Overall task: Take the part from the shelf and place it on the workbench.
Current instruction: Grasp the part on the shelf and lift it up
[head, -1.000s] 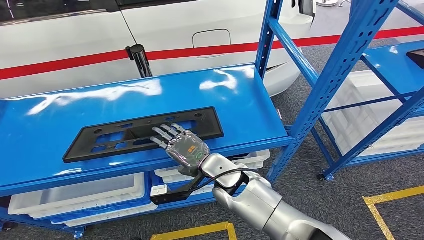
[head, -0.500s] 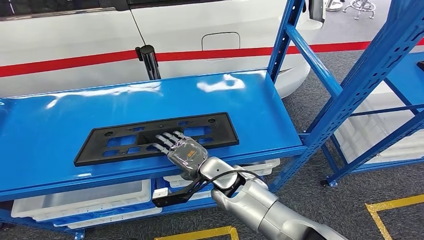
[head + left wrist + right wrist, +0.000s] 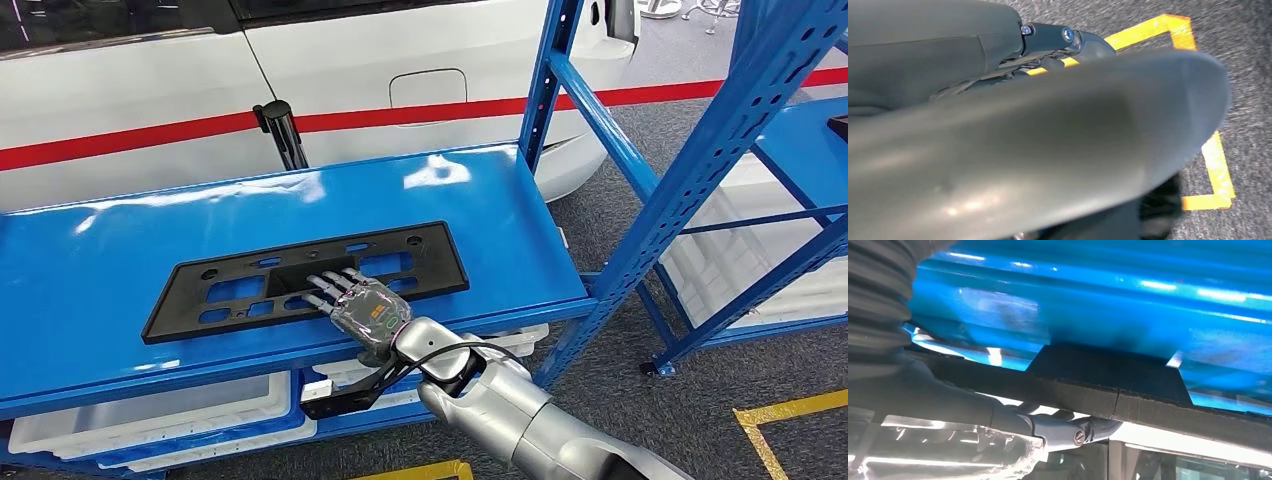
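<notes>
Over that last second my view kept wobbling but the right hand stayed flat, fingers spread on the black part, nothing gripped, part still lying on the shelf.

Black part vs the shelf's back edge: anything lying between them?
Nothing: in the head view, only bare blue shelf surface lies between the black part and the back edge.
</notes>
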Motion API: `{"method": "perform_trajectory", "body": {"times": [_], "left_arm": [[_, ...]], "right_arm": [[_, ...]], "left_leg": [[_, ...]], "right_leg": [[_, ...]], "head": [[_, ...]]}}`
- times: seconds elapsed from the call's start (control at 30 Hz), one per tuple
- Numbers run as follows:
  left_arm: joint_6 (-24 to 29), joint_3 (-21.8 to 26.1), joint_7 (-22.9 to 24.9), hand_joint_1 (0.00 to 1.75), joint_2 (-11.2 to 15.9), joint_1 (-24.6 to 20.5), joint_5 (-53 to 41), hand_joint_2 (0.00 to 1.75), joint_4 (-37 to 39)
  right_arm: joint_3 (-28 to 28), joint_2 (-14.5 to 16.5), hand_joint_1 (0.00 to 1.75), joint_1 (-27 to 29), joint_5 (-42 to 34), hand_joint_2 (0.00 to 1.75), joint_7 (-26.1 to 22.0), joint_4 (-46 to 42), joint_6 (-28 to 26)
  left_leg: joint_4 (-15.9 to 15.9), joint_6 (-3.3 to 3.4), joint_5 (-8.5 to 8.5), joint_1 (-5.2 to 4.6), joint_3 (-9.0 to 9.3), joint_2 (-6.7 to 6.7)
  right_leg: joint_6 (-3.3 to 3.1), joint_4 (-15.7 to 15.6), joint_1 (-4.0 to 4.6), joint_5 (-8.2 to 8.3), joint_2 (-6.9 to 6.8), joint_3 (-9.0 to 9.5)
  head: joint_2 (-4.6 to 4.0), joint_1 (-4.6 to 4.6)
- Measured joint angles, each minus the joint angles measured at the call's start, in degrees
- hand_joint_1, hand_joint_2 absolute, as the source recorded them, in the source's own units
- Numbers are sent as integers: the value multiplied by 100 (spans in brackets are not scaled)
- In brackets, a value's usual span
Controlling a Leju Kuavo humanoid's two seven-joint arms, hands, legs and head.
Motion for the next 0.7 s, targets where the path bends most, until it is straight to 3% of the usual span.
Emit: {"method": "perform_trajectory", "body": {"times": [0.07,0.1,0.17,0.23,0.3,0.4,0.53,0.7], "left_arm": [[0,0,-7,0,8,-5,4,0,0],[-9,3,-36,0,11,-5,28,0,0],[-66,47,-190,0,16,-3,116,0,0],[-148,119,-433,0,19,-2,195,0,-1],[-192,177,-713,0,18,-5,230,0,-2],[-233,289,-1214,0,16,-11,356,0,-3],[-134,522,-1836,0,10,-43,539,0,-7],[-70,640,-2064,0,13,-76,475,0,-9]], "right_arm": [[3,5,126,-1,-1,175,3,2,-3],[3,3,168,0,-1,175,15,3,-11],[-13,-6,160,0,-8,175,59,1,-35],[-56,-45,144,5,-20,175,101,-15,-47],[-120,-113,144,18,-18,175,118,-61,-29],[-232,-202,147,48,9,175,142,-159,34],[-372,-272,146,60,60,175,134,-220,88],[-463,-313,144,62,67,175,76,-242,68]], "left_leg": [[-624,57,228,-24,295,7],[-722,88,226,-43,341,13],[-759,160,226,-66,367,31],[-847,124,277,-74,422,51],[-890,89,322,-96,425,64],[-885,168,350,-132,370,65],[-884,193,387,-146,316,37],[-885,198,421,-148,292,15]], "right_leg": [[45,-2,26,-27,15,26],[72,-7,32,-34,23,29],[138,-42,36,-26,45,38],[147,-115,52,11,47,75],[129,-165,63,56,36,84],[171,-174,38,95,32,23],[190,-176,21,113,10,-33],[181,-176,22,143,-6,-51]], "head": [[1,4],[1,8],[0,5],[-1,27],[-1,56],[-1,64],[-1,63],[-1,63]]}}
